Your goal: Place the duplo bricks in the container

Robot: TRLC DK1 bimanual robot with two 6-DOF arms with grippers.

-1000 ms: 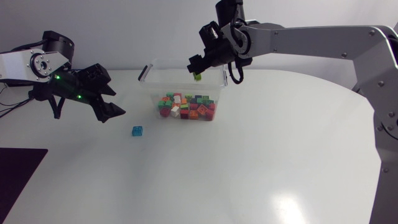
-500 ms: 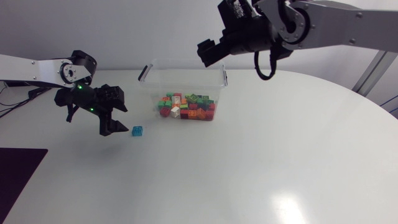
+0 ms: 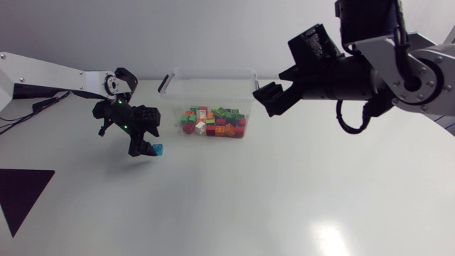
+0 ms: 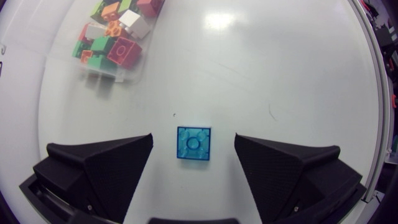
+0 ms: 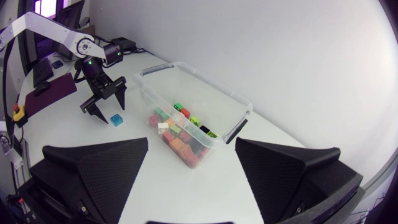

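A translucent blue duplo brick [image 4: 193,144] lies flat on the white table, between the wide-apart fingers of my left gripper [image 4: 193,163] and touching neither of them. From overhead the left gripper [image 3: 145,141] hovers over this blue brick [image 3: 158,148], just left of the container. The clear plastic container [image 3: 250,80] holds several red, green, orange and white bricks [image 3: 213,122]. My right gripper [image 3: 284,71] stands open and empty, raised to the right of the container. Its own view looks down on the container [image 5: 231,133], the blue brick [image 5: 115,119] and the left gripper [image 5: 103,104].
A dark mat [image 3: 25,195] lies at the table's left edge. The container's black handle clips [image 3: 165,82] stick out at its ends. White tabletop stretches in front of and to the right of the container.
The right gripper opened over the container, released a green brick and pulled back to the right. The left arm moved right and down over the blue brick.
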